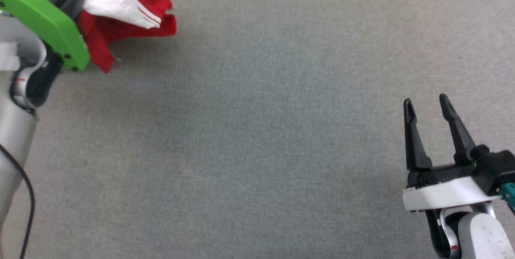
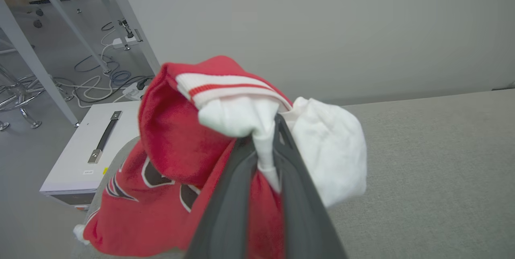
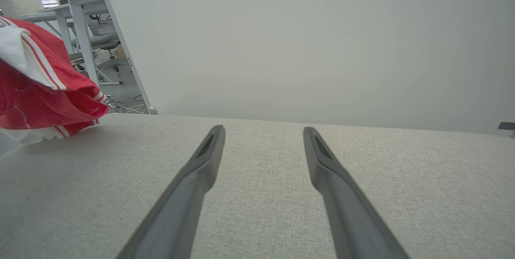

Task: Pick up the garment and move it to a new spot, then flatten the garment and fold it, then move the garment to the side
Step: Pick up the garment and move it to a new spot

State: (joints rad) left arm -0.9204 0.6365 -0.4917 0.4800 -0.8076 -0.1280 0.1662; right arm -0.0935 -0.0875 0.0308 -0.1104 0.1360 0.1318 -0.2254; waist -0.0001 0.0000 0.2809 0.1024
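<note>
The garment (image 1: 132, 13) is a bunched red jersey with white sleeves and red-white striped trim, at the far left corner of the grey table. My left gripper (image 2: 265, 130) is shut on a fold of its white sleeve, and the garment (image 2: 177, 158) hangs bunched around the fingers, black white-outlined lettering showing low on the red cloth. In the head view the left arm's green wrist cover (image 1: 48, 25) sits beside that grip. My right gripper (image 1: 426, 104) stands open over the near right of the table, holding nothing. From the right wrist the garment (image 3: 44, 86) shows at far left.
The grey cloth-covered table (image 1: 261, 130) stretches wide between the two arms. Beyond its left edge stand a white case with a handle (image 2: 92, 146), table legs and loose cables (image 2: 104, 78) on the floor. A pale wall (image 3: 301, 42) runs behind the table.
</note>
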